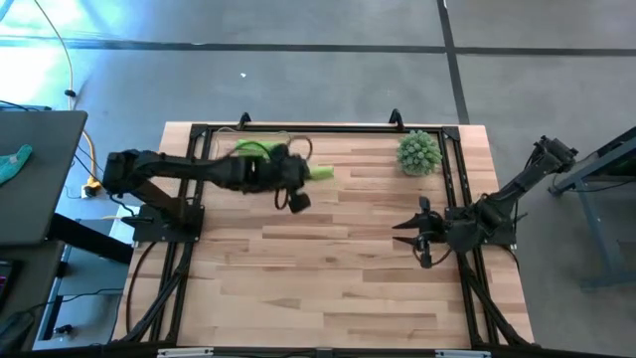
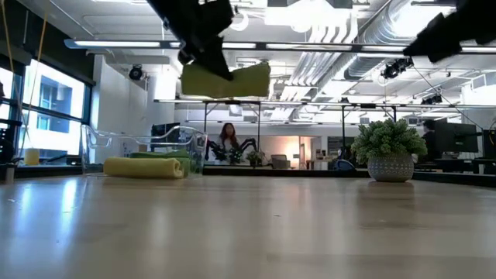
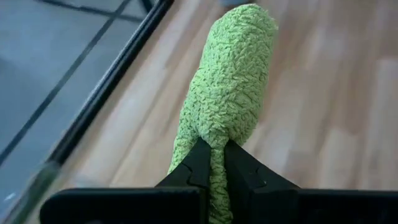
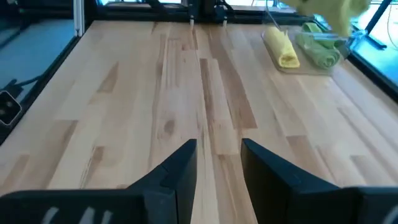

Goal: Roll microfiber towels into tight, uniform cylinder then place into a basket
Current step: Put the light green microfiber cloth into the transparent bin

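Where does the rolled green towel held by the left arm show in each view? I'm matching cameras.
High view: green towel beside the left gripper, near the basket.
Low view: hanging top centre.
Left wrist view: centre, pinched.
Right wrist view: blurred, upper right.
Shared landmark: the basket.

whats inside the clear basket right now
In the basket, a rolled green towel and a rolled yellow towel at its edge. The left arm hides part of the basket from above.
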Tool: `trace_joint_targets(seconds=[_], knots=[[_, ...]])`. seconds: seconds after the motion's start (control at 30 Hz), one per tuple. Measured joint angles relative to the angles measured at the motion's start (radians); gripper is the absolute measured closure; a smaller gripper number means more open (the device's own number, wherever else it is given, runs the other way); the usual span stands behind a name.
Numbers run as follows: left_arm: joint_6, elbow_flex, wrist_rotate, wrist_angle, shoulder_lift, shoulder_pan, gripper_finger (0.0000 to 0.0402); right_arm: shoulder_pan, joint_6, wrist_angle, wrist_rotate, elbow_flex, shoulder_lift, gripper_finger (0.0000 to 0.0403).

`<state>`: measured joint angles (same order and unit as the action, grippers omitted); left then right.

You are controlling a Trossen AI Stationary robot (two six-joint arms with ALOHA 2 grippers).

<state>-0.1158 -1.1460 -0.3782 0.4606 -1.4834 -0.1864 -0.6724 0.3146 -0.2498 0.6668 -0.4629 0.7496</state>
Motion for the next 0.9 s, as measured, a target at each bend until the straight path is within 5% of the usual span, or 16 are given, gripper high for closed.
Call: trace_joint_targets(seconds=[0.3,0.63,0.9], knots=[[0.180,-0.001,-0.037,0.238,0.079,-0.189,0.0391,0.000,-0.024,0.307,0.094,0.262,-0.143,0.0284],[0.312,0.016,-0.096,0.382,0.068,-0.413,0.0390,0.021,0.102,0.364,0.221,0.405,-0.188,0.0284],[0.392,0.130,0.071,0.342,0.068,-0.501,0.0390,0.047,0.042,0.347,0.221,0.413,-0.188,0.0284]])
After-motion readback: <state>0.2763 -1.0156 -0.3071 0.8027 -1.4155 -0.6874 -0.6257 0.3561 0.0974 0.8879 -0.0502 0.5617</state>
